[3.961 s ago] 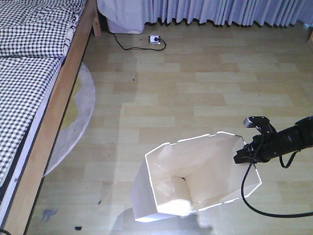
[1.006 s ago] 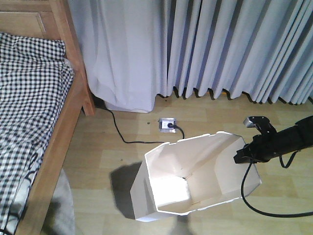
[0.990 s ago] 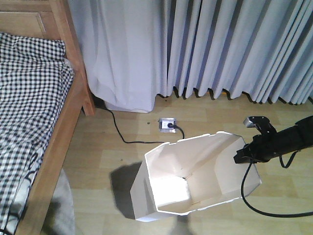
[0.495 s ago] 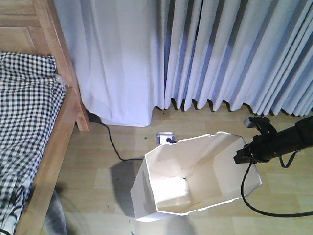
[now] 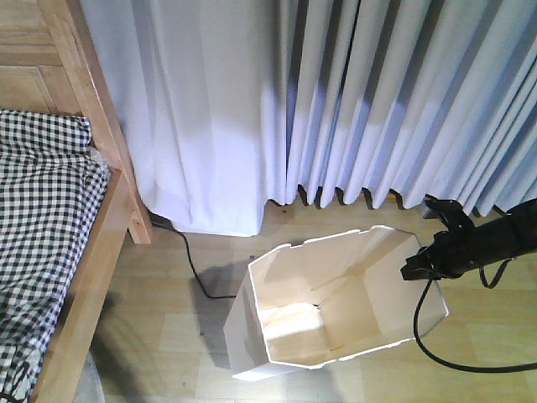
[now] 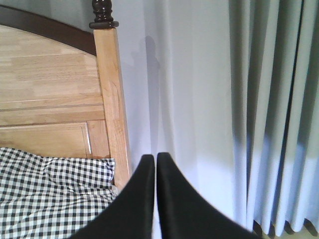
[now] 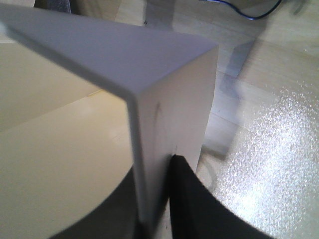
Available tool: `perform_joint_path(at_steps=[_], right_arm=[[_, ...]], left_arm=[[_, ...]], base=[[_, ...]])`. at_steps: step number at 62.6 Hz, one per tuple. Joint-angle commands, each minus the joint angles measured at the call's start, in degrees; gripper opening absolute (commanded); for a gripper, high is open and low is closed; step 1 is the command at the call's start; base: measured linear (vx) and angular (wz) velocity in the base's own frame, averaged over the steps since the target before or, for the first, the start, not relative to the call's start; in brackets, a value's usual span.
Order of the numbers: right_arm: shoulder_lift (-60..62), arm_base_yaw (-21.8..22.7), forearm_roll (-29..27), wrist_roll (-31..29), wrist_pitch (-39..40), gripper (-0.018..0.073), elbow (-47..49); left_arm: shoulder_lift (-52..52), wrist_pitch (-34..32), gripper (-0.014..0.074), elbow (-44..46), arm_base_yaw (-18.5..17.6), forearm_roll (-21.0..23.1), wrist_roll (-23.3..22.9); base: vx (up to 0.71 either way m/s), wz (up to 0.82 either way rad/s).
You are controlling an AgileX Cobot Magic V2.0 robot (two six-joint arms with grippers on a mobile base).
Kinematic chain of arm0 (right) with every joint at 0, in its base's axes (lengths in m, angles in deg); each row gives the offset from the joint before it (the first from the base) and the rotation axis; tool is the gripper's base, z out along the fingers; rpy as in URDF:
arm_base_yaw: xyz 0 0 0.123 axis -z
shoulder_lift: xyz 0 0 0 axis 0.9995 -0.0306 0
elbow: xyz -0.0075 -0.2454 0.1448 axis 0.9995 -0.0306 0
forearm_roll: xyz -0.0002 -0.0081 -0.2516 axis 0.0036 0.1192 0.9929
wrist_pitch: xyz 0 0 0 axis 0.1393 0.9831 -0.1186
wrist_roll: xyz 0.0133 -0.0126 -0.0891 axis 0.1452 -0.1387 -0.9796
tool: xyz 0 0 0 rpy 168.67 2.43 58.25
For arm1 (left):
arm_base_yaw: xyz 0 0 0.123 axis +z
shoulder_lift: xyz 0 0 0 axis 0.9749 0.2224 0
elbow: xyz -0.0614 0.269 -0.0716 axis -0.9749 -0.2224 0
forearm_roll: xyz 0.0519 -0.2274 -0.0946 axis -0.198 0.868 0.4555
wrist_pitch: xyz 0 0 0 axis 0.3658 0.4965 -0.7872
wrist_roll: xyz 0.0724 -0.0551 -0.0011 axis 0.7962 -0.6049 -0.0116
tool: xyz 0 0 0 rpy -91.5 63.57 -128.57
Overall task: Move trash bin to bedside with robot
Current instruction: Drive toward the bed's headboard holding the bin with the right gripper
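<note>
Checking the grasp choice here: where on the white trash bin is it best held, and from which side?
The upright wall at the rim of the trash bin, on its right side, coming from the right with one finger inside and one outside. The body is too wide for the jaws, but the wall is thin, flat and open-topped. The right gripper pinches it so.

Backdrop: pale blue-grey pleated curtains (image 5: 377,101), floor-length, lit brighter low down. The floor (image 5: 159,315) is light wood-look planks, with strong glare in the right wrist view. A black cable (image 5: 191,267) runs out from under the hem. Left edge: bed (image 5: 96,252) with light-brown wooden frame and checked bedding, its post capped by a dark turned finial (image 6: 103,12).
</note>
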Motion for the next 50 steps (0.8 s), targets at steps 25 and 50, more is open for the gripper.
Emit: perform_joint_path(at_steps=[25,50], right_arm=[[4.28,0.22,-4.52,1.07,-11.98,-0.0005,0.78],[4.28,0.22,-4.52,1.07,-11.98,-0.0005,0.78]], left_arm=[[-0.81,-4.29,-0.0006,-0.67,-0.37,0.54,-0.79],[-0.81,-4.28,-0.0006,-0.67,-0.37,0.54,-0.79]], base=[[0.09,0.03],[0.01,0.01]])
